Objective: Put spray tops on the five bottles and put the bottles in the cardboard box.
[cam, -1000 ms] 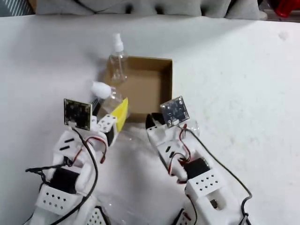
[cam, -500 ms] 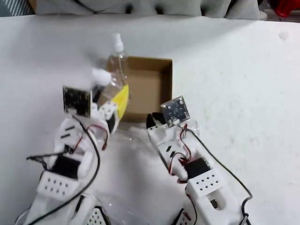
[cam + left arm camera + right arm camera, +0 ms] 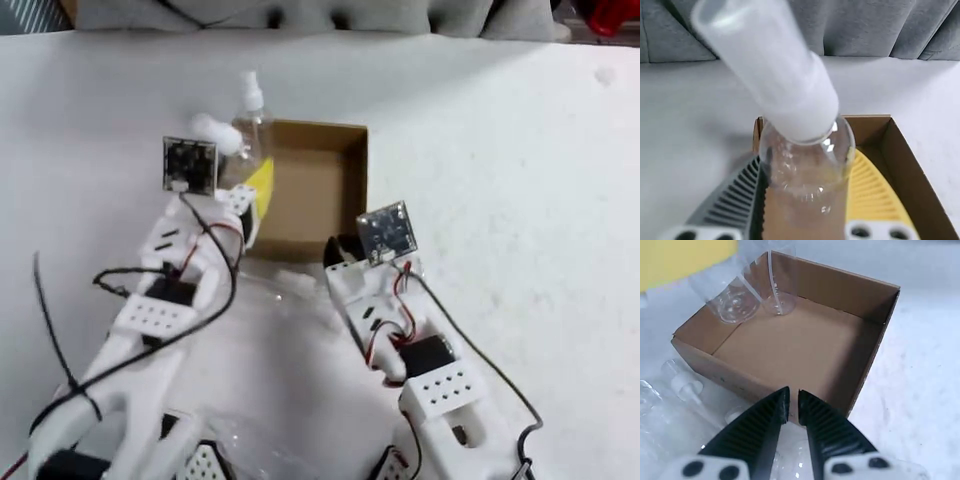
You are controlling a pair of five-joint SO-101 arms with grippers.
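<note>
My left gripper (image 3: 805, 167) is shut on a clear bottle (image 3: 805, 170) capped with a white spray top (image 3: 775, 75), gripped between its grey and yellow fingers. In the high view this bottle (image 3: 228, 148) hangs tilted over the left side of the cardboard box (image 3: 355, 180). A second capped bottle (image 3: 254, 118) stands upright at the box's far left corner, also in the right wrist view (image 3: 781, 285). My right gripper (image 3: 792, 397) is shut with nothing in it, just in front of the box's near wall (image 3: 740, 380).
Clear loose bottles (image 3: 290, 285) lie on the white table between the two arms, close to the box's front wall, seen too in the right wrist view (image 3: 682, 385). Crinkled clear plastic (image 3: 240, 440) lies at the table's near edge. Grey cushions (image 3: 880, 25) line the far side.
The left arm has stretched forward and carried its bottle from beside the box's near left corner to over its left side. The right arm shifted only slightly.
</note>
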